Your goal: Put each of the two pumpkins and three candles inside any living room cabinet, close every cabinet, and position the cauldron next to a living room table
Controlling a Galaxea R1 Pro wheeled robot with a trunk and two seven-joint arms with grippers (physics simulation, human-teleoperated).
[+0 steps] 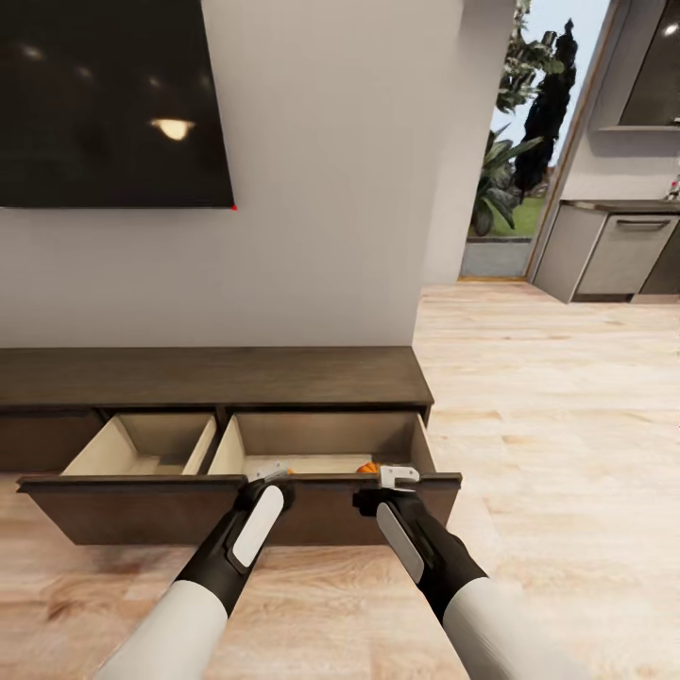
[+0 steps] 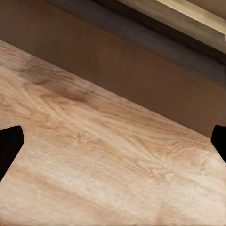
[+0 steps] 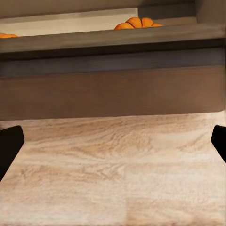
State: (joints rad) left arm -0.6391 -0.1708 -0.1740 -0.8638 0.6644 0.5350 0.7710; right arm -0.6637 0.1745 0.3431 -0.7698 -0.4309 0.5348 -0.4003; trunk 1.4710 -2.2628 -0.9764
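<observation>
At cabinet (image 1: 283, 378) drawer front: both grippers, left (image 1: 269, 475) & right (image 1: 397, 477), jaws apart, empty. Pumpkins (image 3: 136, 22) inside. Risk: uneven push, drawer jams.

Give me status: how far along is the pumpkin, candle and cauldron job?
Done: a pumpkin lies in the pulled-out right drawer of the cabinet, and a second orange shape shows at the drawer edge. In hand: nothing; left gripper and right gripper sit open at the drawer front. Left: both drawers stand open; candles and cauldron unconfirmed.
</observation>
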